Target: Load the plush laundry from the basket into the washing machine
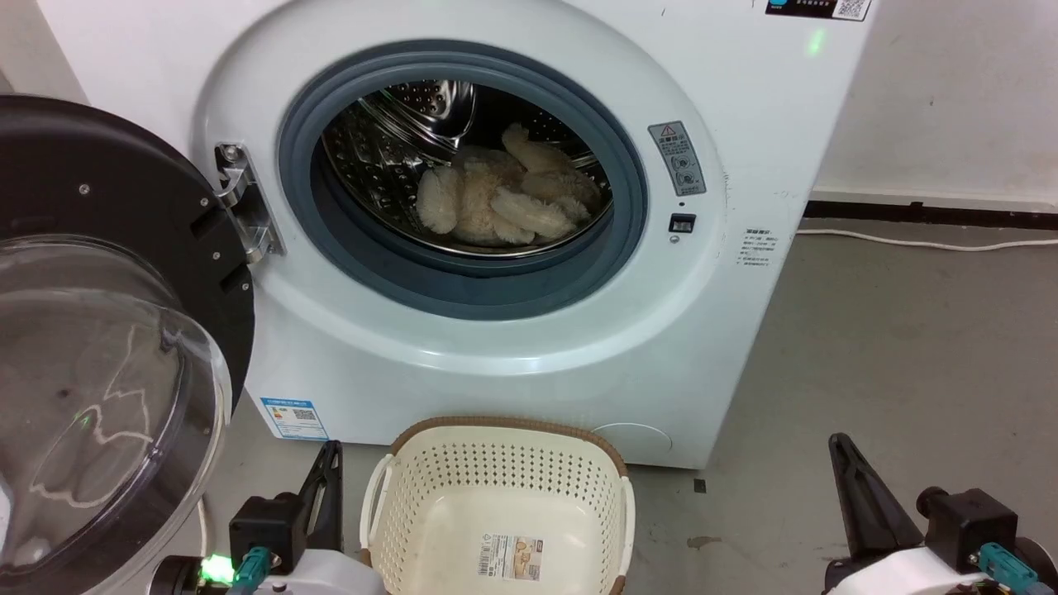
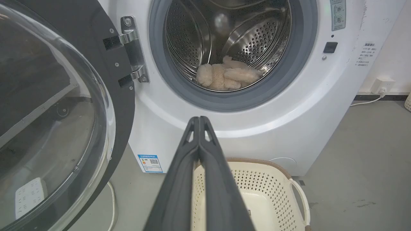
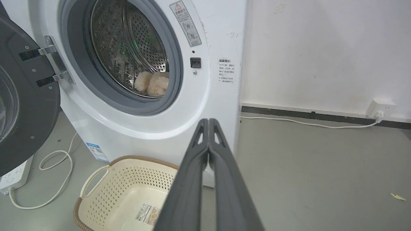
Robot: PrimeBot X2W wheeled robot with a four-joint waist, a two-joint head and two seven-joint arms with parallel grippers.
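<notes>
Down in the drum of the washing machine, plush laundry piled up, door hanging wide open, basket on the floor right out front, left gripper and right gripper both pinched tight, gripping nothing

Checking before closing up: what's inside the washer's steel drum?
The fluffy cream-beige plush bundle lies at the bottom of the shiny perforated steel drum; anything beneath it is covered.
</notes>
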